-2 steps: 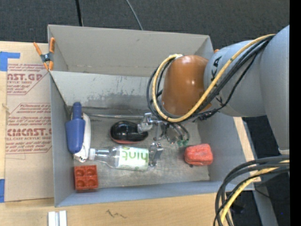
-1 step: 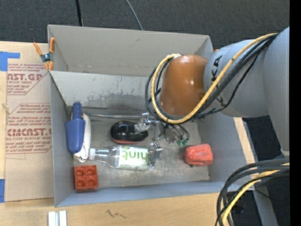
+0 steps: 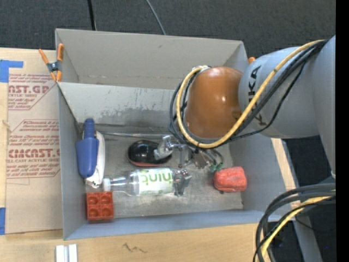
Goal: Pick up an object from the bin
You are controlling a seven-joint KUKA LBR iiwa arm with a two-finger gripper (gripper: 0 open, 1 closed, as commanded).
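My gripper (image 3: pixel 174 162) is low in the middle of the bin, under the arm's orange cover, and stands open. One fingertip (image 3: pixel 181 180) rests at the right end of a clear bottle (image 3: pixel 143 183) with a green-lettered label, which lies on its side. The other fingertip (image 3: pixel 166 144) is beside a black and red rounded thing (image 3: pixel 142 152). I cannot tell whether either of them is between the fingers. A red lumpy thing (image 3: pixel 229 179) lies just right of the gripper.
A blue and white brush (image 3: pixel 88 153) lies along the left wall. A red toy brick (image 3: pixel 100 206) sits in the front left corner. The arm and its cables cover the bin's right back part.
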